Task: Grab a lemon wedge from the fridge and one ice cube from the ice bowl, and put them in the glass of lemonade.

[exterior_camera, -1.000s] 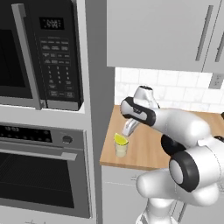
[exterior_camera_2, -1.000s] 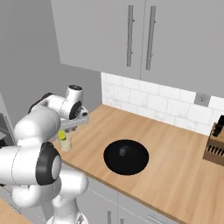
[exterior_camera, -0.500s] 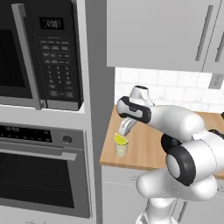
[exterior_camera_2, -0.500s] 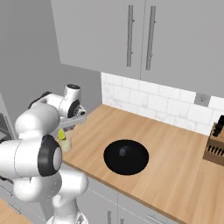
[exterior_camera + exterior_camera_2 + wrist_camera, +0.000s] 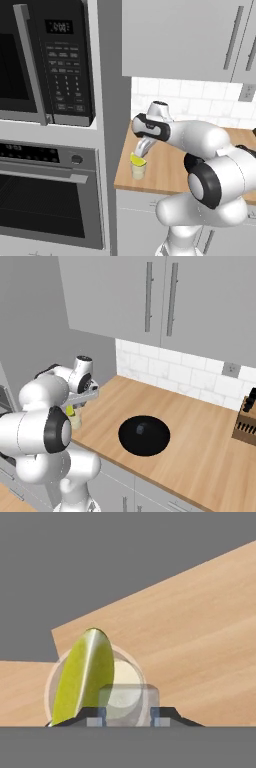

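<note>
Gripper [image 5: 129,716] pinches the ice cube [image 5: 129,698]: a clear, squarish block sits between the two dark fingertips, jaws narrowed on its sides, not fully together. In the hand view the cube hangs straight above the glass [image 5: 141,673], so the pale drink shows through it. Reason, as I judge it: a drop from here should fall inside the rim rather than onto the counter [image 5: 200,637]. The lemon wedge [image 5: 85,677] is at the glass, standing on edge and leaning across the left part of the opening, rind side down. It takes up roughly half the mouth, so the cube is held over the free right part, probably to miss the wedge. From the left base view the glass [image 5: 138,171] stands near the left front corner of the wooden counter [image 5: 165,172], close to the tall grey panel beside the microwave [image 5: 50,60] and wall oven [image 5: 45,200]. The wedge [image 5: 137,160] sticks up above its rim, and the gripper [image 5: 142,149] points down, just over it. The arm reaches far left and curls back to get there. Right base view: gripper [image 5: 74,406] low by the arm's own shoulder, glass [image 5: 75,421] partly hidden below it. Lemon part looks done; what is left is to open the fingers. Risk: the cube hits the wedge, bounces out or tips the small glass. I can't tell whether the cube touches the rim.
</note>
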Controlling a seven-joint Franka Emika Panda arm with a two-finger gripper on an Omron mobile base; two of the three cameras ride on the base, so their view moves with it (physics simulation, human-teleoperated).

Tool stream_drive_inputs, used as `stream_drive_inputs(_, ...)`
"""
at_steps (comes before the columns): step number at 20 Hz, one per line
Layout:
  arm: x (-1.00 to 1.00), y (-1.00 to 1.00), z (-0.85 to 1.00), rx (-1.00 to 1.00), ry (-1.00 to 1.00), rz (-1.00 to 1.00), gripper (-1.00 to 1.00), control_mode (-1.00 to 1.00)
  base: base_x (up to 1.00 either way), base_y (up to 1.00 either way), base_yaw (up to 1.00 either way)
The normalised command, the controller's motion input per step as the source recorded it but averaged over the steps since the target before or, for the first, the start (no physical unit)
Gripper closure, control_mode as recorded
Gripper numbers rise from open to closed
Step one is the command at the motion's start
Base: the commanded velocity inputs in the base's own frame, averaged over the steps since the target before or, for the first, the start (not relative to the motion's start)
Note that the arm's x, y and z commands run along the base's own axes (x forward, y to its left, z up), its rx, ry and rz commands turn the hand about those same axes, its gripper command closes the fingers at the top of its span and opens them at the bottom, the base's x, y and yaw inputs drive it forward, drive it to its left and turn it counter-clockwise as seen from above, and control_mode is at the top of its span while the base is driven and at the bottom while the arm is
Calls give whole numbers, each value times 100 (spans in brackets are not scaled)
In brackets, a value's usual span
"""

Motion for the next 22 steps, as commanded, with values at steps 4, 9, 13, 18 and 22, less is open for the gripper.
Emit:
stream_drive_inputs(4, 0, 4, -2, 0, 2, 0, 100, -100, 0, 0, 0)
stream_drive_inputs(9, 0, 2, 0, 0, 5, 0, 100, -100, 0, 0, 0)
stream_drive_inputs(13, 0, 0, 0, 0, 1, 0, 100, -100, 0, 0, 0)
stream_drive_inputs(18, 0, 0, 0, 0, 0, 0, -100, -100, 0, 0, 0)
stream_drive_inputs(22, 0, 0, -9, 0, 0, 0, -100, -100, 0, 0, 0)
